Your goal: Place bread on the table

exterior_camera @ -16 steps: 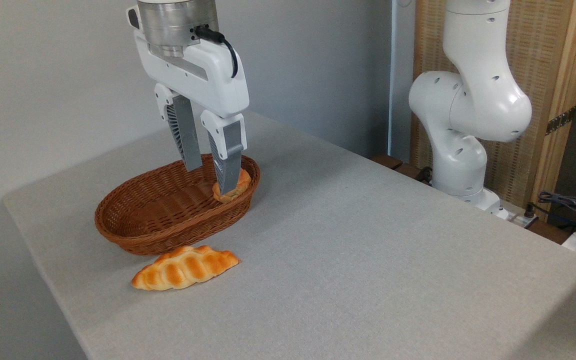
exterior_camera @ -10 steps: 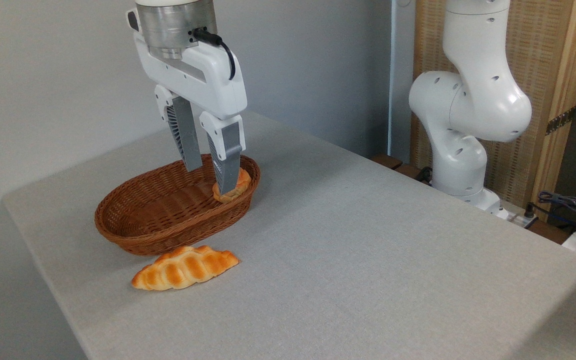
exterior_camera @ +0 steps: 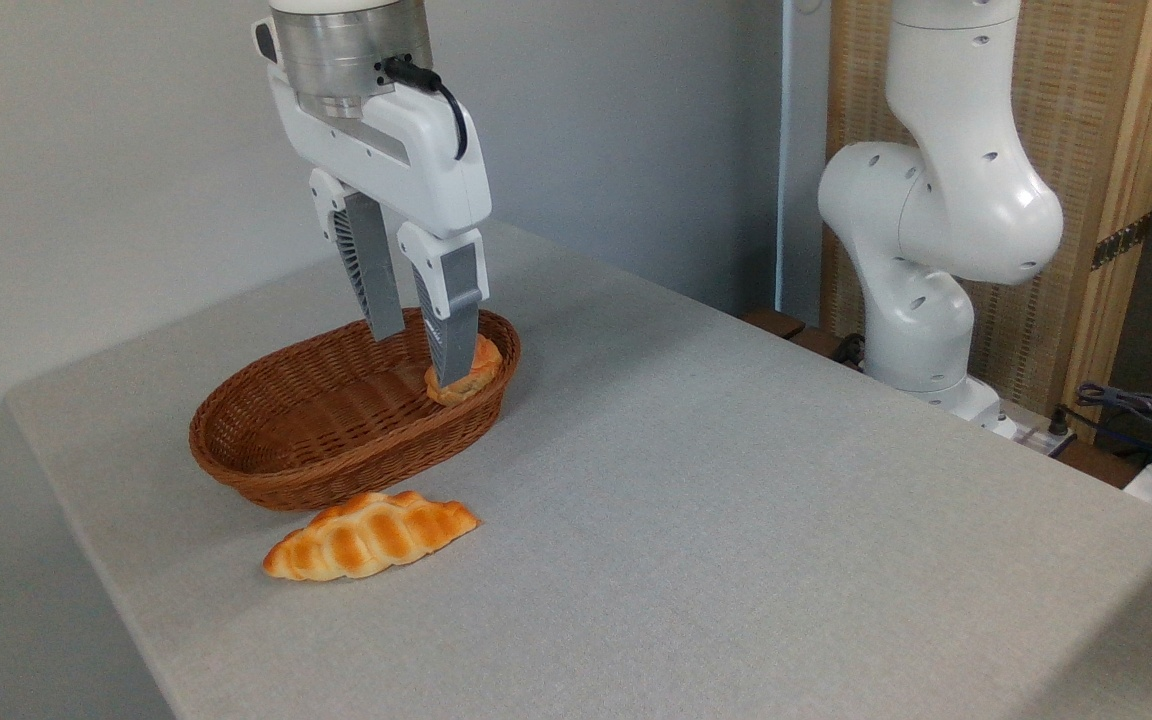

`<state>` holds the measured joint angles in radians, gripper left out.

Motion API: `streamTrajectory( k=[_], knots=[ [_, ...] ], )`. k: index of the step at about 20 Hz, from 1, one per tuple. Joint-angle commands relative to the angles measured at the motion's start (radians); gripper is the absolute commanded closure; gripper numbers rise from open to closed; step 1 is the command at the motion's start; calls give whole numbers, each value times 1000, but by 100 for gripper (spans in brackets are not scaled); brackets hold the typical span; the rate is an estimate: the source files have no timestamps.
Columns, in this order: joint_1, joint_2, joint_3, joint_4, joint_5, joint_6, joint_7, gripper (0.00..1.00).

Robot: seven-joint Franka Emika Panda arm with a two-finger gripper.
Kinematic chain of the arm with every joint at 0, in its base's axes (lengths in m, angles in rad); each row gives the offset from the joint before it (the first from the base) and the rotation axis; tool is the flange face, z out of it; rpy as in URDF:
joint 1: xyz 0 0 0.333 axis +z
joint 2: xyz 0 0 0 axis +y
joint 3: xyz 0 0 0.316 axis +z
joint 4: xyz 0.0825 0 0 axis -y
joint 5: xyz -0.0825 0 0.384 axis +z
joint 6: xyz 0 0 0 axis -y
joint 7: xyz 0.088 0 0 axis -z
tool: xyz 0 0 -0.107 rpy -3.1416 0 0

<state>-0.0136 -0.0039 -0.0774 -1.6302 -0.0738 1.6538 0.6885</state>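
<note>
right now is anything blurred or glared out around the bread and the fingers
In the fixed camera view, soft even light, no glare or blur; the bread is sharp but half hidden behind the front of the fingers, and the basket casts only a faint shadow.

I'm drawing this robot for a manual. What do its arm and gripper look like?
The arm is glossy white with rounded joints and small dark holes. The gripper has a white body under a silver metal cylinder, two grey ribbed fingers, and a black cable plugged in at the side.
</note>
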Motion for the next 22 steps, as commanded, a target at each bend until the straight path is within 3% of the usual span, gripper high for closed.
streamTrajectory(
  k=[1,9,14,21,22],
  knots=[
    [-54,-62,-42,-135,-23,40,-17,0],
    [-69,-57,-166,-293,-127,199,-17,0],
    [-77,-42,-228,-388,-124,259,-14,0],
    [-83,5,-259,-413,-129,284,-15,0],
    [-83,5,-268,-425,-129,302,-15,4]
  ],
)
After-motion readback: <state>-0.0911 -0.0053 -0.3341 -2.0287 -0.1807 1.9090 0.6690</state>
